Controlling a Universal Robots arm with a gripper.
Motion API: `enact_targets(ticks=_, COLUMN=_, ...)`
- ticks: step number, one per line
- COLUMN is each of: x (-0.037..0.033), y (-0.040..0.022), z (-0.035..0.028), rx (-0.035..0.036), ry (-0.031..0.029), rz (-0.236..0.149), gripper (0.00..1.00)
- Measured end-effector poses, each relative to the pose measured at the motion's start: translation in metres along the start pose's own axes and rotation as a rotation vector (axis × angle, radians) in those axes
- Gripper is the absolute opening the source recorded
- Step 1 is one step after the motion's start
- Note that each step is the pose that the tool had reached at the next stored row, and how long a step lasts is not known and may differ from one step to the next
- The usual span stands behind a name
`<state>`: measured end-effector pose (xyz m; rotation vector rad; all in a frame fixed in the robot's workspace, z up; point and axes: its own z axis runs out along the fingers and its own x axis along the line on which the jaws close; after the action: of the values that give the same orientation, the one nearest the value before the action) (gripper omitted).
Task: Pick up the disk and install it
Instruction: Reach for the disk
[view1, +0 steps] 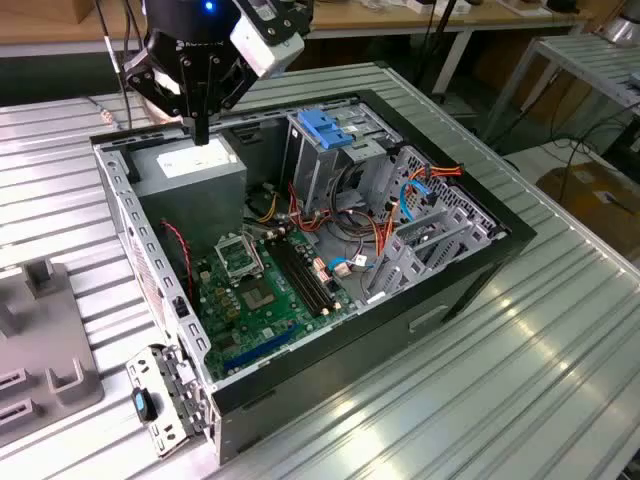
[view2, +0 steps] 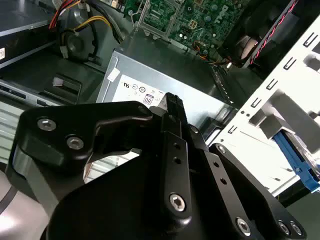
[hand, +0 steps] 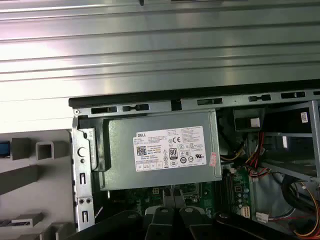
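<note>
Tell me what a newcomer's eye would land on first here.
The open computer case in the middle of the ribbed metal table, its green motherboard laid bare. Next, the black gripper hanging over the grey power supply at the exterior view's upper left, and the bright blue bracket atop the drive cage.

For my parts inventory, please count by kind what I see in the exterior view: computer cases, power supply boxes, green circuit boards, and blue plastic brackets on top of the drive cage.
computer case: 1
power supply box: 1
green circuit board: 1
blue bracket: 1
Total: 4
</note>
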<state>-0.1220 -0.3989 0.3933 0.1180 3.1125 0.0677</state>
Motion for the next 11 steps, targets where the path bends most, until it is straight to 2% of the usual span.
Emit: enact_targets(ticks=11, x=0.0, y=0.0, z=0.0, rx=0.0, ry=0.0, rz=0.0, gripper=0.11)
